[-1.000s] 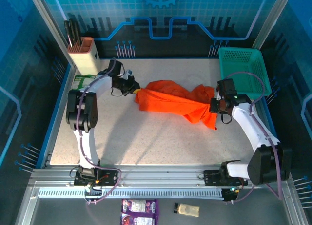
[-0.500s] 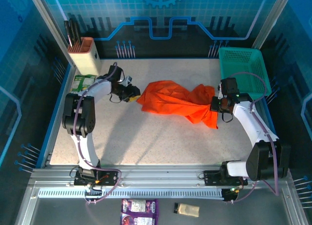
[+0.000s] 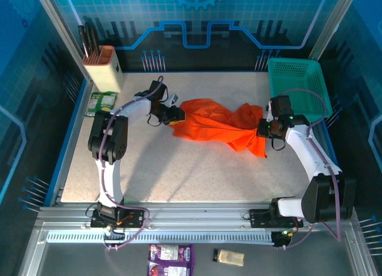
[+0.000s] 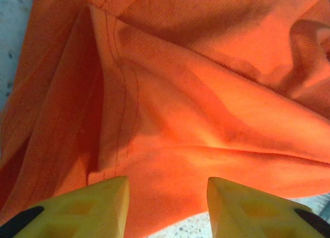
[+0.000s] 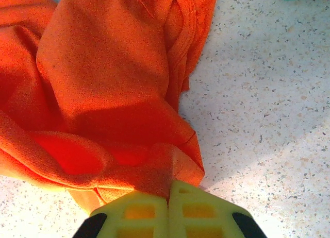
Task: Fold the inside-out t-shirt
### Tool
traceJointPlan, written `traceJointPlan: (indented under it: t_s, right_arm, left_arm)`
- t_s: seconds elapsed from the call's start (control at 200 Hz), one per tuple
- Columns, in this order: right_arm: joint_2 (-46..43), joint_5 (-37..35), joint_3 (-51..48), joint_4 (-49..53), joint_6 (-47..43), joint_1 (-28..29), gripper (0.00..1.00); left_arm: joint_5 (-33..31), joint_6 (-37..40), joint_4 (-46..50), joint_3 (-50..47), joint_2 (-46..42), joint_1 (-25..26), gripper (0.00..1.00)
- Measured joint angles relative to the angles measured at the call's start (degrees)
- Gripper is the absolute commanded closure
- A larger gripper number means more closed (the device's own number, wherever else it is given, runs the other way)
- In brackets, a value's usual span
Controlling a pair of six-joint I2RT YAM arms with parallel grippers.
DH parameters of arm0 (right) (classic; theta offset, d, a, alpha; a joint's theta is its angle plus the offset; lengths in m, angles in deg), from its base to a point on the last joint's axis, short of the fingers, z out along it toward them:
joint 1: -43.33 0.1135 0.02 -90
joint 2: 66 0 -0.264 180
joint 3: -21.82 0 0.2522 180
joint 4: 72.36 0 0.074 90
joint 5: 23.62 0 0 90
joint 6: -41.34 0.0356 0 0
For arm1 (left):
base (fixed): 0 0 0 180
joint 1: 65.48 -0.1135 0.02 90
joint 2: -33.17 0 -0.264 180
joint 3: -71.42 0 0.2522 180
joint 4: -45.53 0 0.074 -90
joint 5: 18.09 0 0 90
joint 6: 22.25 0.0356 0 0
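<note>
Right tool (image 5: 168, 186) pinching bunched t-shirt (image 3: 215, 123); left tool (image 4: 167, 182) parted over it; its shape lost in folds.

The table (image 3: 179, 168) has a pale, speckled, stone-look top. A blue rail (image 3: 65, 144) edges it on the left, and a silver aluminium beam (image 3: 197, 211) runs along the near side. Slanted aluminium posts (image 3: 59, 31) rise at the back corners. The back wall (image 3: 197, 13) is a blue panel printed with a light grid, a gear outline and a stepped line. Darker blue panels with similar line patterns close the left and right sides. Bright light falls from above and casts soft shadows on the tabletop. In front of the beam lies a flat grey surface (image 3: 71, 258).
</note>
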Motion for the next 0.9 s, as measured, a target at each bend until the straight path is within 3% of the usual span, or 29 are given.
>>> traceJointPlan:
  t_s: [0.27, 0.525, 0.901]
  right_arm:
    - [-0.81, 0.35, 0.00, 0.46, 0.02, 0.00, 1.00]
    - [-0.87, 1.51, 0.02, 0.50, 0.04, 0.00, 1.00]
    - [-0.87, 1.53, 0.09, 0.87, 0.04, 0.00, 1.00]
  left_arm:
    - [-6.62, 3.78, 2.47, 1.75, 2.80, 0.42, 0.50]
    - [-5.55, 5.79, 2.69, 1.95, 3.72, 1.49, 0.51]
    - [-5.84, 8.41, 1.84, 0.39, 2.91, 3.63, 0.72]
